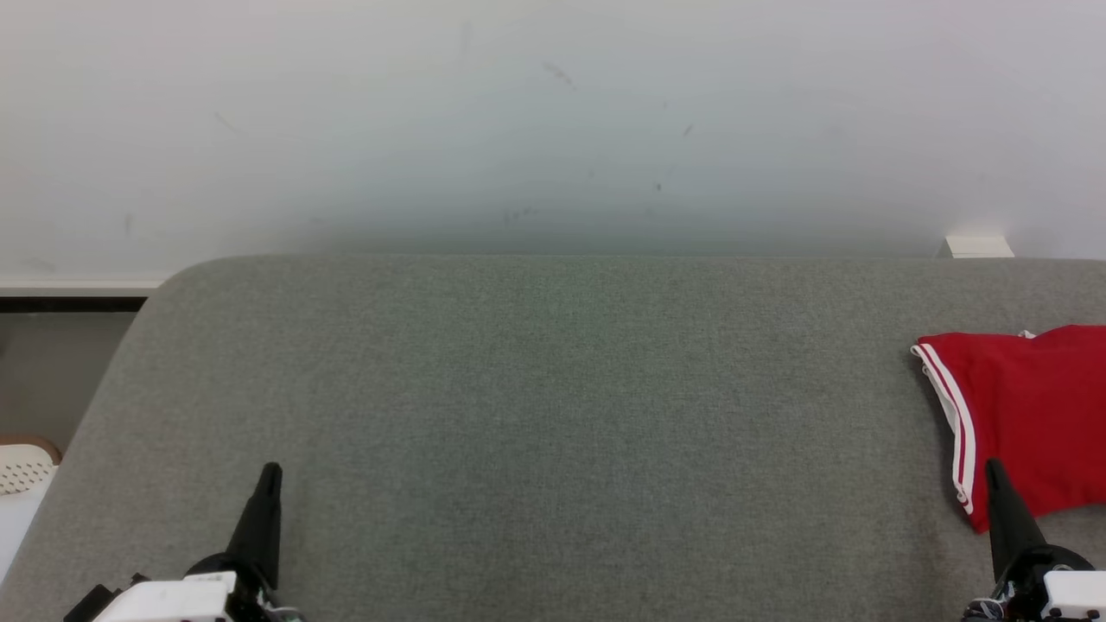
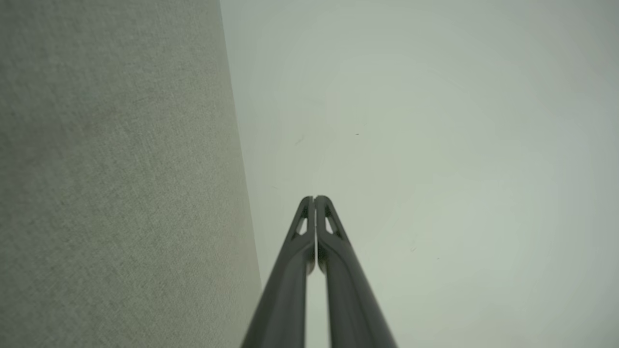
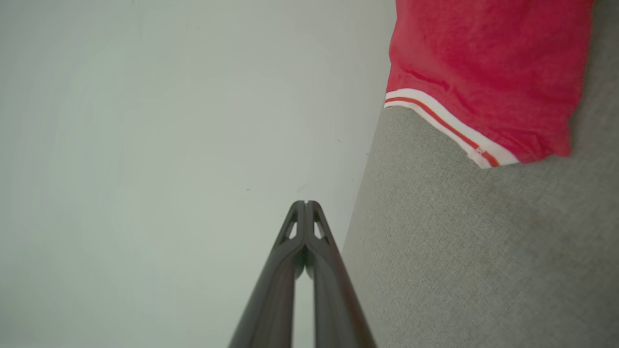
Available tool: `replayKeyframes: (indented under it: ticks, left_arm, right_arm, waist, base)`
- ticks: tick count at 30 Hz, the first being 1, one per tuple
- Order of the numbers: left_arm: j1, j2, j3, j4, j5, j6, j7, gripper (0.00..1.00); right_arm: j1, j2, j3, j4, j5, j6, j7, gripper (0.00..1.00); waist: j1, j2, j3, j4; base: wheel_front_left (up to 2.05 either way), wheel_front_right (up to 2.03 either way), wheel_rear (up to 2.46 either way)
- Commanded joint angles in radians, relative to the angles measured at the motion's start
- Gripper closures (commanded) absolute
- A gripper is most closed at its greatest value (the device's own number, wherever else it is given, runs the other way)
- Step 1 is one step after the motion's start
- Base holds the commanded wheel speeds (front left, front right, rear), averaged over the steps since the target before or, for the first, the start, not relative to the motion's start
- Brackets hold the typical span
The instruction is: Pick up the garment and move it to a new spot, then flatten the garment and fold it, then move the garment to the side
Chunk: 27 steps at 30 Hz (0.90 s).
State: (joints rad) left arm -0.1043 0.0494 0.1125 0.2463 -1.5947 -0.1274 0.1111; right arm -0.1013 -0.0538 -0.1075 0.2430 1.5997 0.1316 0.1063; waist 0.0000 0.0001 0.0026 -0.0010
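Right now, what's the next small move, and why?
Probably open the right gripper and ease it onto the red garment: its fingers are shut and empty, the garment lies right by it, far from the left gripper.

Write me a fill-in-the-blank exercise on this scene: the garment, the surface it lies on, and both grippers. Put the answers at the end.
1. The garment is ___ with white stripes along one edge.
2. It lies toward the robot's ___ on the grey fabric surface.
3. The jaws of the left gripper and the right gripper are both ___.
4. The garment is held by ___ gripper.
Missing words: red; right; shut; neither.
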Motion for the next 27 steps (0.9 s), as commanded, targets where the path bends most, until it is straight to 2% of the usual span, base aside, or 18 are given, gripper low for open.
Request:
replayKeyframes:
  ticks: [1,27]
  left_arm:
    - [-0.009,0.001,0.004,-0.001,-0.026,-0.006,0.008,1.0]
    - [-0.008,0.002,0.004,-0.001,-0.024,-0.006,0.007,1.0]
  right_arm:
    - [-0.013,0.002,-0.007,0.003,0.021,-0.002,0.007,1.0]
    - [-0.012,0.002,-0.008,0.003,0.014,-0.002,0.009,1.0]
  waist:
    - [0.0,-0.0001,0.001,0.001]
    - [0.0,-0.0001,0.001,0.001]
  base:
    - [0.0,0.0,0.0]
    - [0.0,0.0,0.0]
